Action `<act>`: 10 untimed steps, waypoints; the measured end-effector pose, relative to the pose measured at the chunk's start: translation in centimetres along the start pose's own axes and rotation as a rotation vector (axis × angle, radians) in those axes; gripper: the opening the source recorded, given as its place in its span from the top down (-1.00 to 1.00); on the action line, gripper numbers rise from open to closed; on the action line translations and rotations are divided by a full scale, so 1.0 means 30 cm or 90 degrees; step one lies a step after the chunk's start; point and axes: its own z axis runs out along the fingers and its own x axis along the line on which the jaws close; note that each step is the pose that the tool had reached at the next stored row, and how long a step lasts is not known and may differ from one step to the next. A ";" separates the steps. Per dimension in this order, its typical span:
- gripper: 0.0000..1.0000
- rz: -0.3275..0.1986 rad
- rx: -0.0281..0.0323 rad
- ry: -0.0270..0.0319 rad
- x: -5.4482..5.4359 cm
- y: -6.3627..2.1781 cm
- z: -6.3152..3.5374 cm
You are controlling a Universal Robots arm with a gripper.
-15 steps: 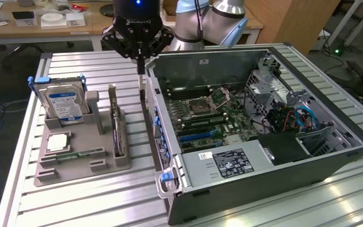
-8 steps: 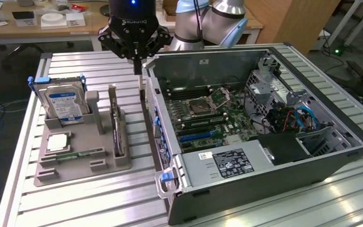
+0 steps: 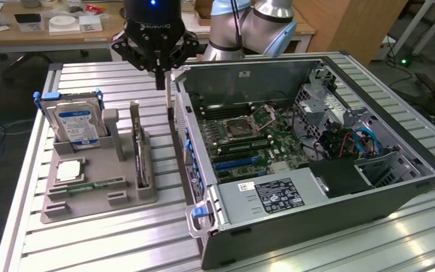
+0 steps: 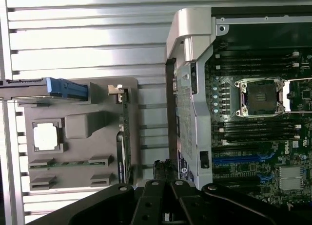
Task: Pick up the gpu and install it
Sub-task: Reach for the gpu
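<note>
The gpu (image 3: 137, 146) stands on edge in a slot of the grey holder (image 3: 89, 195), a thin dark card with a metal bracket at its far end. In the wrist view the gpu (image 4: 123, 137) appears edge-on as a narrow strip. My gripper (image 3: 159, 82) hangs shut and empty above the table, over the gap between the holder and the open computer case (image 3: 399, 187), higher than the card and slightly beyond its far end. In the wrist view my gripper (image 4: 163, 167) has its fingertips pressed together beside the case wall.
The holder (image 4: 78, 125) also carries a silver hard drive (image 3: 77, 123) with a blue label, a square processor (image 3: 68, 170) and a green memory stick (image 3: 97, 184). Blue expansion slots (image 3: 237, 163) lie on the motherboard inside the case. Desks and clutter stand behind the table.
</note>
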 end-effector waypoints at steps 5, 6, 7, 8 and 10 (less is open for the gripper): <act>0.79 0.000 0.0000 0.0000 0.016 -0.002 0.000; 0.79 0.000 0.0000 -0.0001 0.020 -0.002 0.000; 0.79 0.000 0.0000 0.0000 0.024 -0.003 -0.001; 0.79 0.000 0.0000 -0.0001 0.027 -0.003 -0.001; 0.79 0.000 -0.0001 -0.0001 0.035 -0.004 -0.001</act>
